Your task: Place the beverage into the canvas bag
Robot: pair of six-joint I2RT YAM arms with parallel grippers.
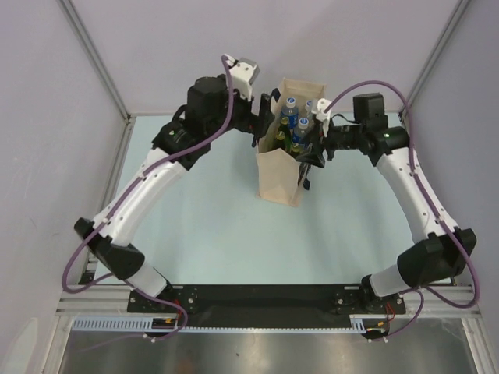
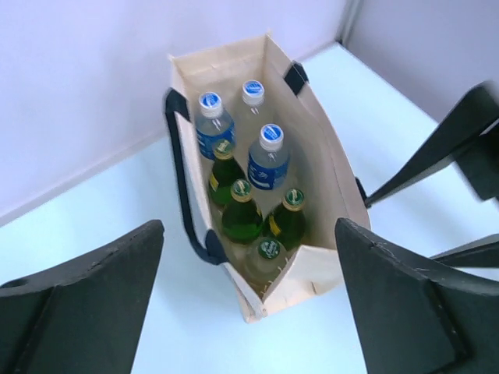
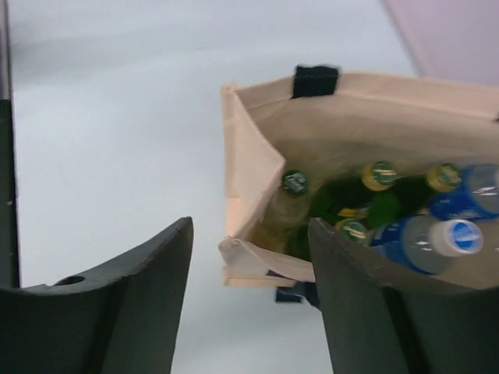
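Canvas bag (image 2: 300, 276) (bottles (image 2: 269, 160) upright inside) is seen ahead of L gripper (image 2: 249, 224), spread wide, & R gripper (image 3: 249, 226), parted, both empty.

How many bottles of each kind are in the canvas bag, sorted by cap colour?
White-capped, blue-labelled bottles: 3
Green-capped bottles: 4
Total: 7 bottles

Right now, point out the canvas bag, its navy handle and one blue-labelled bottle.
canvas bag (image 2: 310, 274): left wrist view, near end panel.
navy handle (image 2: 182, 175): left wrist view, strap along the left rim.
blue-labelled bottle (image 2: 268, 167): left wrist view, blue label.
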